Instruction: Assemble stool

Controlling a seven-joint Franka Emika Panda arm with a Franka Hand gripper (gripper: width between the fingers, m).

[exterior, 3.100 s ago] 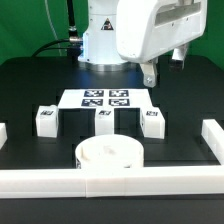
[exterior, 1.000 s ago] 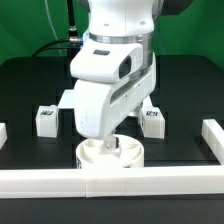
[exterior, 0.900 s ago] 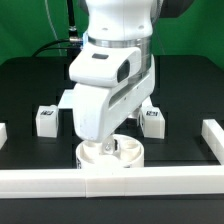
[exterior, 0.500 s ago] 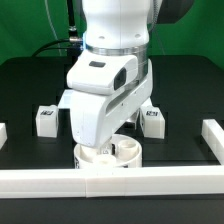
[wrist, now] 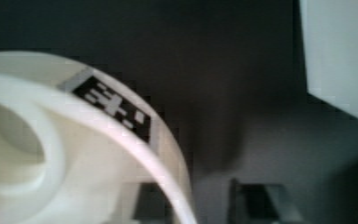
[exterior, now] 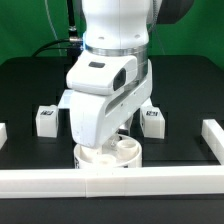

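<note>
One black counter [exterior: 25,85] carries the whole job, and most of the exterior view is filled by the white arm [exterior: 110,70], which is bent down over the lower middle of the frame. White border rails [exterior: 150,183] are laid along the bottom edge and at both sides.

The seat [exterior: 112,155], a thick round disc, is found at the lower middle of the exterior view, just behind the bottom rail and directly under the wrist. Two legs are seen apart from it: the leftward leg [exterior: 45,120] at the middle left and the rightward leg [exterior: 152,121] at the middle right. A third is not shown.

The pincer [wrist: 204,198] is still closing on the seat's wall; in the wrist view the tagged rim is seen running down between the two fingers [wrist: 155,200].

The step in hand is judged to be the grasping of the seat, with no leg yet fitted. A lift or slide of the seat to a working spot is probably called for next, and the thin wall must be kept from slipping or tilting in the grip.
</note>
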